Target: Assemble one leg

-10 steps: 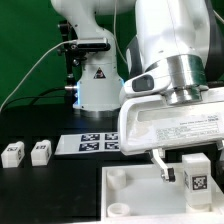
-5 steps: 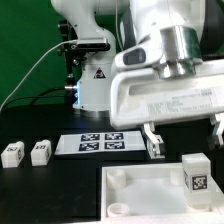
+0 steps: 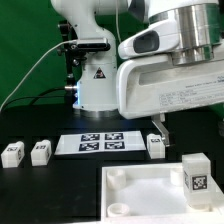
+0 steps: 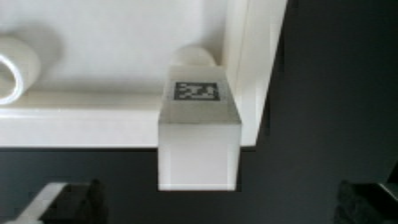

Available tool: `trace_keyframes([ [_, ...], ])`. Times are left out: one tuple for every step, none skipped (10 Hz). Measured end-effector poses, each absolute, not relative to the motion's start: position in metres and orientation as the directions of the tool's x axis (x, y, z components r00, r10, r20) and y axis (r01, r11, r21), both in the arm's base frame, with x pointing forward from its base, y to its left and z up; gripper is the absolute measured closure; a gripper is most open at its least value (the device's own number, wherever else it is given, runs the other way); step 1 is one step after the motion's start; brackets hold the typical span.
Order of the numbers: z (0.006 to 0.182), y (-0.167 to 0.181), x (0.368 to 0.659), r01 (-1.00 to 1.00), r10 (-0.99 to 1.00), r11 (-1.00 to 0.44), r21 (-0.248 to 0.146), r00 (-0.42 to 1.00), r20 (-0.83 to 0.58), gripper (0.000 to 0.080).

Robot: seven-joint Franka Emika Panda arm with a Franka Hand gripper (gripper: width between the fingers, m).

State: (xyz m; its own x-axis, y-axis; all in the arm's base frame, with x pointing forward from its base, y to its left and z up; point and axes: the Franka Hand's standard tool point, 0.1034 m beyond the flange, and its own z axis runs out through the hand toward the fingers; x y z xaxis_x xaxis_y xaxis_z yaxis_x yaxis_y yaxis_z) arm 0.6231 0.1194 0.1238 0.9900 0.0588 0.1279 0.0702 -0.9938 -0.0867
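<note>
While hovering high in the exterior view, holds nothing, jaws spread wide, only one dark finger (image 3: 160, 124) plainly showing. Has a small leg (image 3: 155, 146) just below that finger, lying on the surface beside the marker board (image 3: 97, 142). Has a second leg (image 3: 196, 172) lower down, roughly under the gap of the jaws, at the rim of the tabletop (image 3: 155, 195). Has two further legs (image 3: 40, 151) well off to the side of the jaws, past the marker board.

Seen from the wrist view, faces one tagged leg (image 4: 199, 130), likely that second one, ahead of the open jaws and about midway between the fingertips (image 4: 61, 200), touching the tabletop's corner. Seems to be lining up for the grip. Calls next for a straight descent around the leg, a firm close, then a twist to screw it into its corner socket (image 4: 15, 68).
</note>
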Motion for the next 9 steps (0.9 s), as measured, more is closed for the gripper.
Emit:
trace_keyframes([
  [0.118, 0.118, 0.625, 0.072, 0.067, -0.994, -0.085, 0.996, 0.061, 0.015],
  [0.115, 0.114, 0.626, 0.082, 0.08, -0.993, -0.084, 0.996, 0.03, 0.015],
  [0.115, 0.114, 0.627, 0.08, 0.077, -0.993, -0.084, 0.996, 0.037, 0.015],
  [0.115, 0.114, 0.627, 0.081, 0.078, -0.993, -0.084, 0.996, 0.037, 0.015],
  [0.115, 0.114, 0.627, 0.08, 0.077, -0.993, -0.084, 0.996, 0.036, 0.015],
  [0.112, 0.113, 0.627, 0.073, 0.071, -0.994, -0.085, 0.997, 0.033, 0.015],
  [0.103, 0.11, 0.627, 0.053, 0.052, -0.995, -0.084, 0.998, 0.021, 0.015],
  [0.097, 0.106, 0.628, 0.043, 0.043, -0.995, -0.085, 0.999, 0.001, 0.015],
  [0.091, 0.101, 0.63, 0.027, 0.029, -0.996, -0.085, 0.999, -0.018, 0.015],
])
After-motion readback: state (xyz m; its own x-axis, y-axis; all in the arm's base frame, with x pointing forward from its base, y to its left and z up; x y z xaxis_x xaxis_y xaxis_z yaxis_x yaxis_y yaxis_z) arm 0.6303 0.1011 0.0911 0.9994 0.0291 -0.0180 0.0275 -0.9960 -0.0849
